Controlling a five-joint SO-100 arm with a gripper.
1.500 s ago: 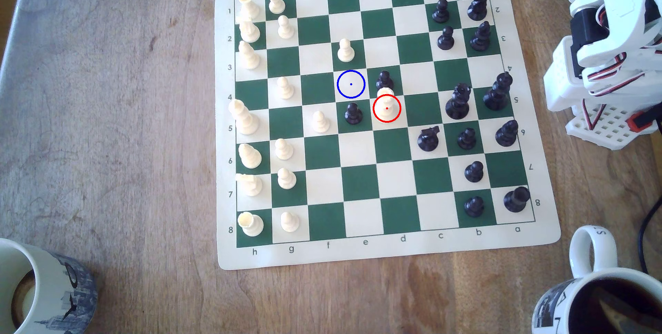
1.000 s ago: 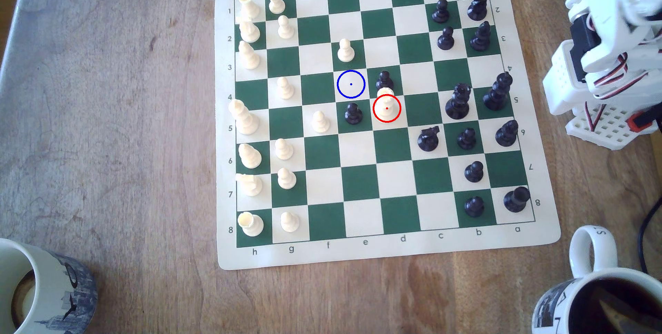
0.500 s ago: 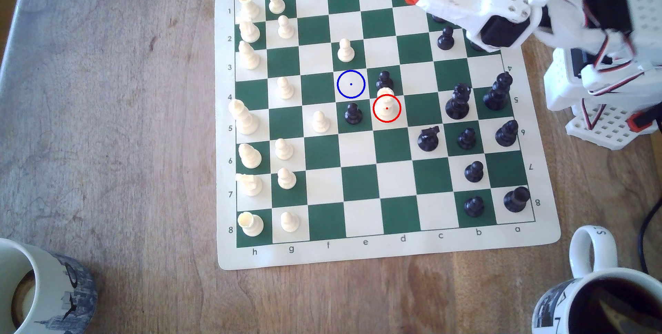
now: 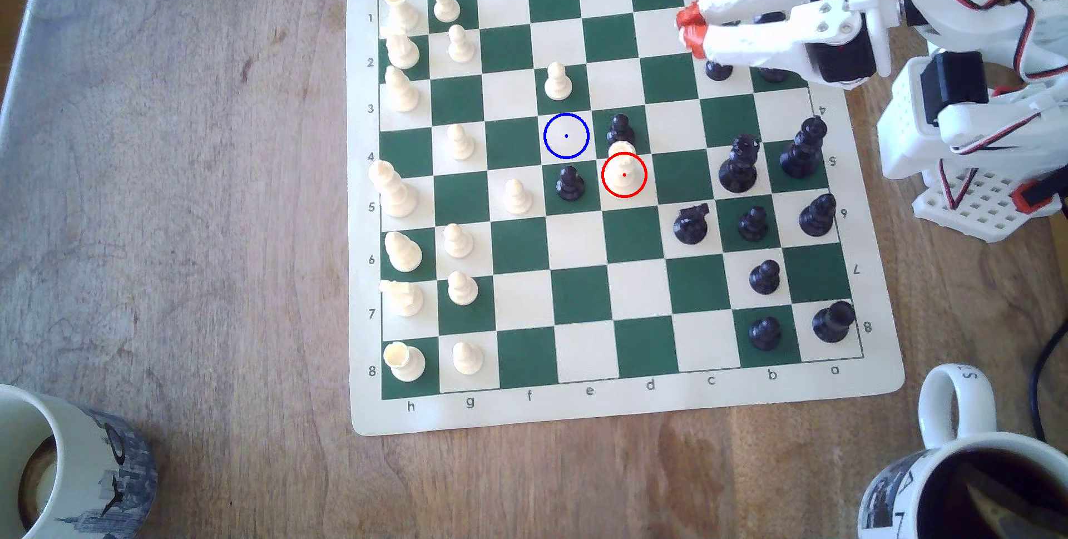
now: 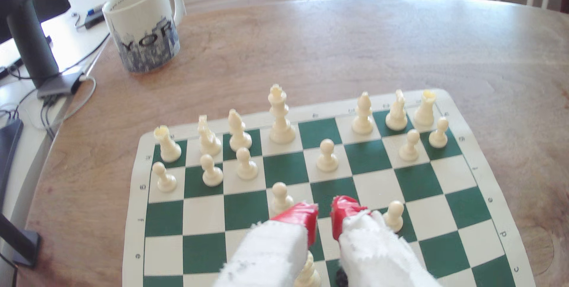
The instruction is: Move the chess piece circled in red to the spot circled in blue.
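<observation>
Gripper (image 4: 691, 30) hung over the far corner of the board by the dark pieces. Its red tips were a little apart and held nothing.

The chess piece (image 4: 623, 170) stood upright in the red ring, well apart from the gripper. The spot (image 4: 566, 136) was one square away, corner to corner, and bare. One dark pawn (image 4: 620, 129) stood just behind the piece and another dark pawn (image 4: 570, 182) stood just beside it, on the exterior view's left.

I think the reach was the job here. The tips would need to open wider, come straight down from above and pinch the slim waist, without bumping those two pawns.

I counted sixteen cream pieces: eight pawns, seven big ones on the back row, and the ringed one. I counted fourteen dark pieces, but the arm hid some squares. Two mugs stood on the table (image 4: 202, 227), one cream (image 4: 75, 458) and one full of dark drink (image 4: 976, 487).
</observation>
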